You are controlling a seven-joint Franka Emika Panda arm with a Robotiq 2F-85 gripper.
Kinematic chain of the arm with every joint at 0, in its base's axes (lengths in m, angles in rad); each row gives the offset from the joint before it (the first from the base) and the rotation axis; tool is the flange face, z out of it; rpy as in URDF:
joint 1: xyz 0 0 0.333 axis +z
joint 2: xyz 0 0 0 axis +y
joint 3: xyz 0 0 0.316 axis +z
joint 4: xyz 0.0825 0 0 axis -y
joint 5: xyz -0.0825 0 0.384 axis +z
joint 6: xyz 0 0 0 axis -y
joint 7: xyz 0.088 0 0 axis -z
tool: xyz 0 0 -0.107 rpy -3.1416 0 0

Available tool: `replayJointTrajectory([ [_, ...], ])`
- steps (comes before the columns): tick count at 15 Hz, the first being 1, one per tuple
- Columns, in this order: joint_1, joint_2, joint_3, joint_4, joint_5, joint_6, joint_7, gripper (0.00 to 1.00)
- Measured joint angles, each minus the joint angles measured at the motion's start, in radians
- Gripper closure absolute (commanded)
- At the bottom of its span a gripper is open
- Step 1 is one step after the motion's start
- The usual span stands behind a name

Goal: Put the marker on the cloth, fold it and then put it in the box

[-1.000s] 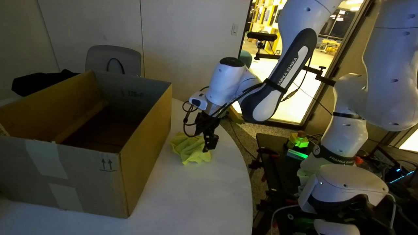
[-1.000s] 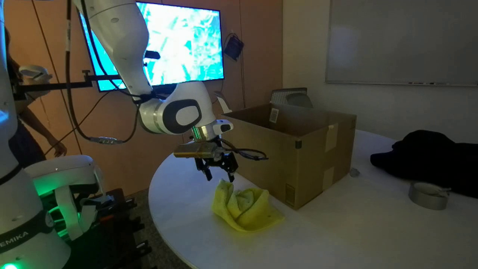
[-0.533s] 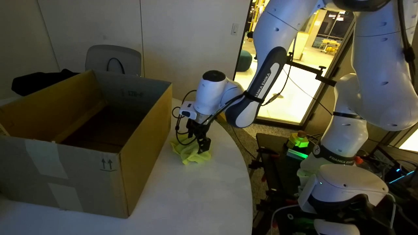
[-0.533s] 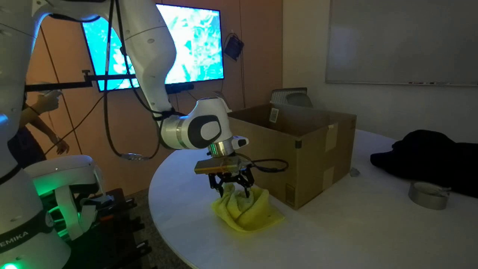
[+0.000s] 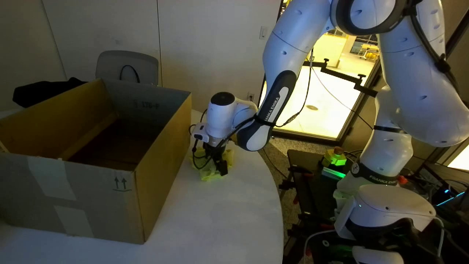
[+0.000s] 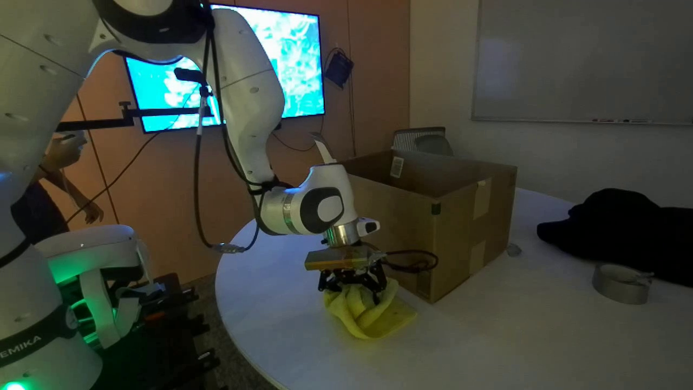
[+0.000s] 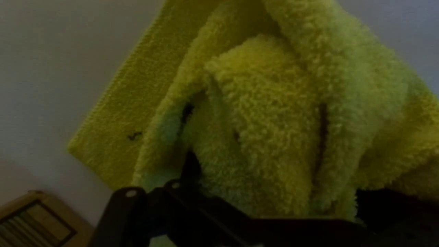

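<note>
Evidently, the cloth [image 6: 373,320] is gathered into a loose bundle on the table [image 5: 227,220], close to the rounded edge facing the robot's base [image 5: 388,154], and its folding seems to be counted as sufficient for lifting. The fingers [image 5: 222,168] are held low among its folds, spread well apart, with a thick ridge of fabric framed between them in the wrist view; whether any of it is pinched cannot be told. The raised middle is straddled rather than the flat corner, probably so that several layers can be caught together and little is left to unroll. No marker can be made out; presumably it is wrapped inside, though the dark gaps between folds cannot be read. The box [image 6: 436,233] is set just beside the cloth, farther in from that edge, with its mouth turned upward, so only a short carry over the near wall should be needed. A firm grip and a level lift are called for, since a hidden marker could be spilled through the loose side.
</note>
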Motion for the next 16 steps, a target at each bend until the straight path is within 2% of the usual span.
replayJointTrajectory([
  [5,-0.098,0.002,0.096,0.061,0.06,-0.138,-0.067,0.63],
  [10,-0.162,-0.004,0.147,0.072,0.106,-0.171,-0.11,0.97],
  [16,-0.189,-0.041,0.168,0.042,0.196,-0.172,-0.106,1.0],
])
